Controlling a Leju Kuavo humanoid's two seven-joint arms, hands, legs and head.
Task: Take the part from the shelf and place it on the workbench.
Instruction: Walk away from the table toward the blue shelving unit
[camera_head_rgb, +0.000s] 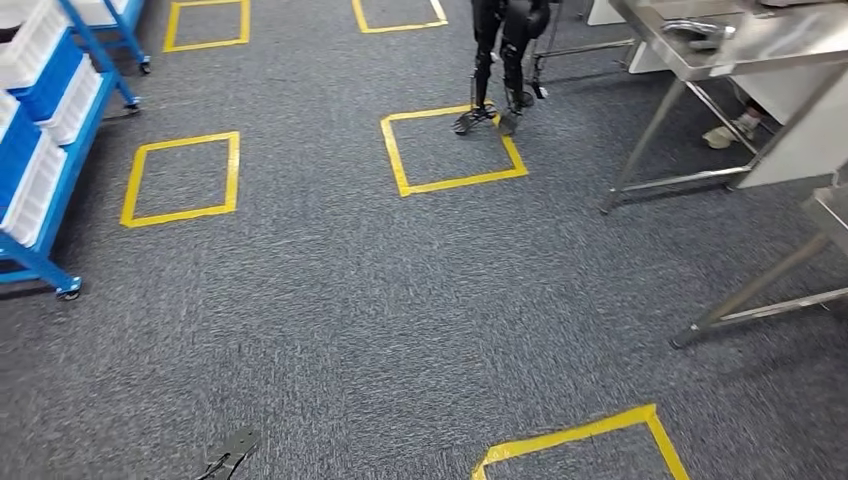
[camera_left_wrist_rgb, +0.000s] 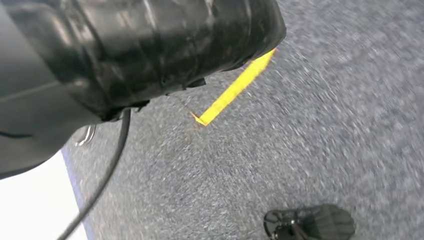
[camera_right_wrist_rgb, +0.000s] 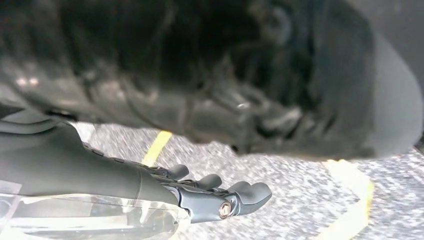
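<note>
The blue shelf (camera_head_rgb: 40, 150) with its white bins (camera_head_rgb: 35, 40) is being passed on the left, and the taped carpet (camera_head_rgb: 330, 300) is being crossed. This is judged the carrying step. The steel workbench (camera_head_rgb: 720, 45) is being faced on the right, well apart. The left hand (camera_left_wrist_rgb: 25, 135) cannot be read. The right hand (camera_right_wrist_rgb: 210, 192) is being kept nearly straight-fingered beside a clear glossy thing (camera_right_wrist_rgb: 95, 217), perhaps the part; a grip cannot be confirmed.
</note>
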